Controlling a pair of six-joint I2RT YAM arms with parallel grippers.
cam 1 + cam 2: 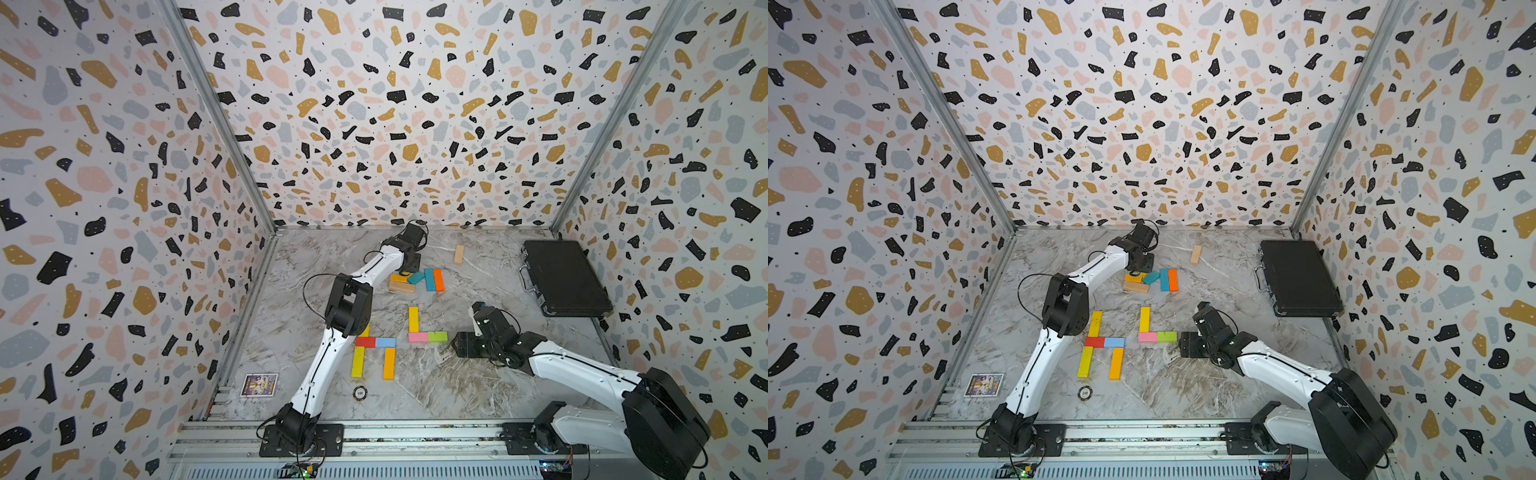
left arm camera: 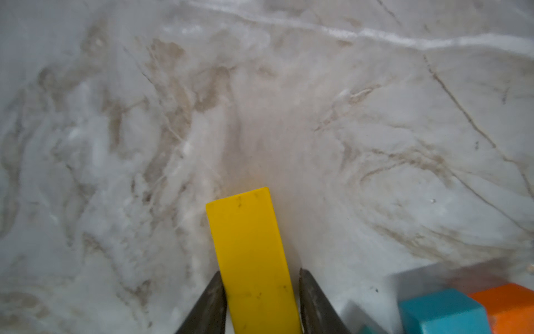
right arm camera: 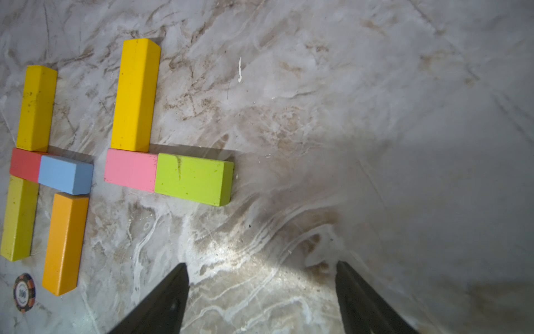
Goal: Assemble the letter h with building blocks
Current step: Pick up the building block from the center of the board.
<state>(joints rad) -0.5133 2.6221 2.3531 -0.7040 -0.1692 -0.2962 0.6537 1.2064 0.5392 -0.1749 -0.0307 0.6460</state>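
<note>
Okay, left hand (image 2: 260,271) pinches yellow block (image 2: 248,240), long axis straight out; pink block (image 1: 418,337) at its 6 o'clock in a top view. Right hand (image 3: 262,263) slack.

You see: yellow block (image 2: 251,260), teal block (image 2: 442,313), orange block (image 2: 508,306); pink block (image 3: 130,170), green block (image 3: 192,179), red block (image 3: 24,164), blue block (image 3: 65,175); grey-brown veined marble table (image 1: 478,386); terrazzo-speckled walls (image 1: 395,104); black case (image 1: 565,278).

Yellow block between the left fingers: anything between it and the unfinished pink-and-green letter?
Only a plain wood block, right beside the yellow block on the letter's side; beyond it, bare tabletop up to the yellow upright.
</note>
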